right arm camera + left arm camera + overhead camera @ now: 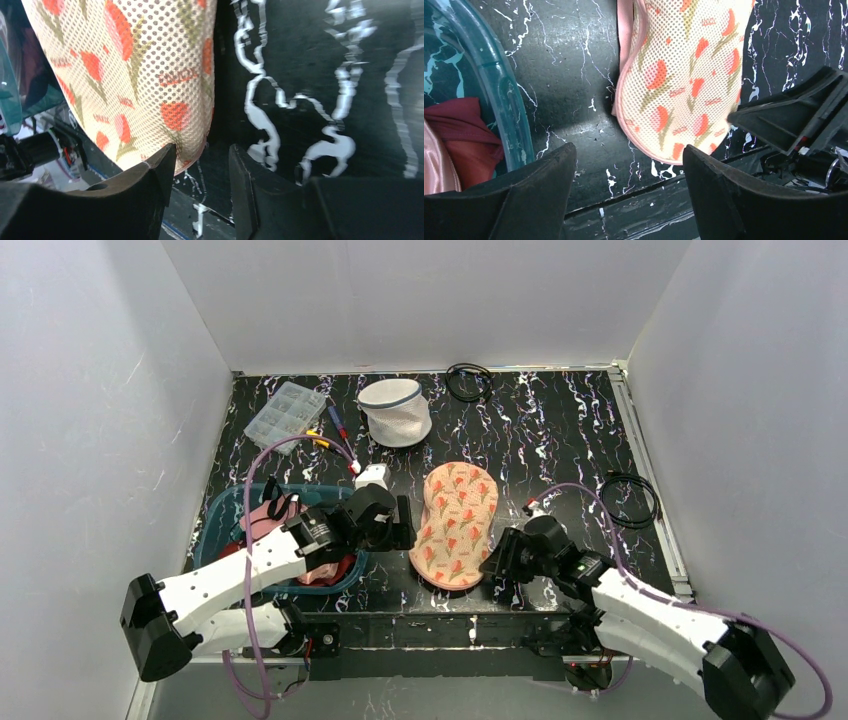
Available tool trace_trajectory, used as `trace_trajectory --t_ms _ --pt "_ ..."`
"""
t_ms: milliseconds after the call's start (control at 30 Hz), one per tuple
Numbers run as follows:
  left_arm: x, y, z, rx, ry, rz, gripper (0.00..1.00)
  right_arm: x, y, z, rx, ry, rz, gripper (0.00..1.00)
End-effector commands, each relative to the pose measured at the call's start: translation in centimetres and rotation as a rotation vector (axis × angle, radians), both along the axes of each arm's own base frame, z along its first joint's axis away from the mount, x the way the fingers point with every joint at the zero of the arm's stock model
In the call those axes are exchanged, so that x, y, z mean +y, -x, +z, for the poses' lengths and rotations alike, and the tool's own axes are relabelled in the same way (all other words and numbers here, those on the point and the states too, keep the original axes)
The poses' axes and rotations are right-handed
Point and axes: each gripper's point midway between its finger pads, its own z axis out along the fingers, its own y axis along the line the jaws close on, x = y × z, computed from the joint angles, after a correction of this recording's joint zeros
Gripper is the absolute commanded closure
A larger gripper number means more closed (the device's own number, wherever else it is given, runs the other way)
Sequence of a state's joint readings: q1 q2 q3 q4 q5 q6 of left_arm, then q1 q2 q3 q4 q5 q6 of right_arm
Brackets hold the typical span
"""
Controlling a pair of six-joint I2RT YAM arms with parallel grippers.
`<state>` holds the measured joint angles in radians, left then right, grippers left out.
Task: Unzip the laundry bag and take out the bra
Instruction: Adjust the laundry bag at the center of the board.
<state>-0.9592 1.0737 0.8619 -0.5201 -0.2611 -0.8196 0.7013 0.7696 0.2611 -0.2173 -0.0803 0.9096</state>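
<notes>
A white mesh drum with blue-grey trim stands at the back of the table, far from both grippers. No bra shows anywhere. The laundry bag, a long floral mesh pouch [458, 522], lies mid-table between the arms. My left gripper [404, 524] hovers open just left of the pouch's near end [679, 75], and nothing sits between its fingers [549, 190]. My right gripper [493, 564] is at the pouch's near right edge [125, 75]. Its jaws stand apart, with one fingertip [160, 165] over the pouch's rim and only table in the gap.
A teal bin [215, 530] holding red and pink cloth [464, 130] sits under the left arm. A clear parts box [285, 410] and pens [335, 430] lie at the back left. Black cable coils lie at the back [468, 380] and right [632, 500]. The table's near edge runs just below both grippers.
</notes>
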Motion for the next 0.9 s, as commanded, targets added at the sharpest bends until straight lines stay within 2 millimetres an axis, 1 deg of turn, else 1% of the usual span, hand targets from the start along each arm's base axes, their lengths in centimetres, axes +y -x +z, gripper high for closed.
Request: trace_trajectory --t_ms 0,100,200,267,333,367,400,433,500,533,567,633,700,767,867 --pt "0.8 0.5 1.4 -0.013 0.005 0.0 0.25 3.9 -0.5 1.2 -0.031 -0.117 0.021 0.5" --pt "1.4 0.7 1.9 -0.019 -0.004 -0.003 0.25 6.6 -1.0 1.7 -0.053 -0.155 0.032 0.5" --pt "2.1 1.0 2.6 -0.027 -0.014 0.002 0.25 9.4 -1.7 2.2 -0.076 -0.19 0.036 0.46" --pt "2.5 1.1 3.0 -0.038 -0.012 0.002 0.25 10.9 -2.0 2.4 -0.078 -0.186 0.064 0.38" --pt "2.9 1.3 3.4 -0.047 -0.018 -0.003 0.25 11.5 -2.2 2.8 -0.095 -0.129 0.099 0.26" --pt "3.0 1.4 3.7 -0.051 -0.019 -0.012 0.25 11.0 -2.3 3.0 -0.109 -0.085 0.105 0.2" --pt "3.0 1.5 3.8 -0.053 -0.018 -0.021 0.25 10.3 -2.5 3.5 -0.133 -0.046 0.107 0.17" --pt "3.1 1.6 3.9 -0.054 -0.019 -0.03 0.25 9.5 -2.6 4.1 -0.166 -0.015 0.114 0.11" --pt "3.0 1.8 4.1 -0.051 -0.013 -0.049 0.25 7.6 -3.3 5.9 -0.246 0.064 0.114 0.05" --pt "2.9 2.0 4.0 -0.046 -0.011 -0.056 0.25 6.5 -3.9 7.1 -0.286 0.109 0.114 0.04" --pt "2.7 2.1 3.9 -0.039 -0.011 -0.065 0.25 5.7 -5.2 8.9 -0.326 0.133 0.096 0.03" --pt "1.9 2.5 3.7 -0.034 -0.014 -0.091 0.25 3.2 -7.3 10.0 -0.329 0.191 0.062 0.03" --pt "0.7 2.9 3.6 -0.043 -0.037 -0.119 0.25 0.9 -10.1 10.4 -0.305 0.184 0.008 0.02" --pt "-0.6 3.6 3.8 -0.067 -0.063 -0.15 0.25 -0.8 -12.7 10.0 -0.279 0.147 -0.052 0.03" --pt "-2.6 4.6 3.7 -0.078 -0.07 -0.175 0.25 -1.8 -16.2 9.3 -0.277 0.07 -0.135 0.04"
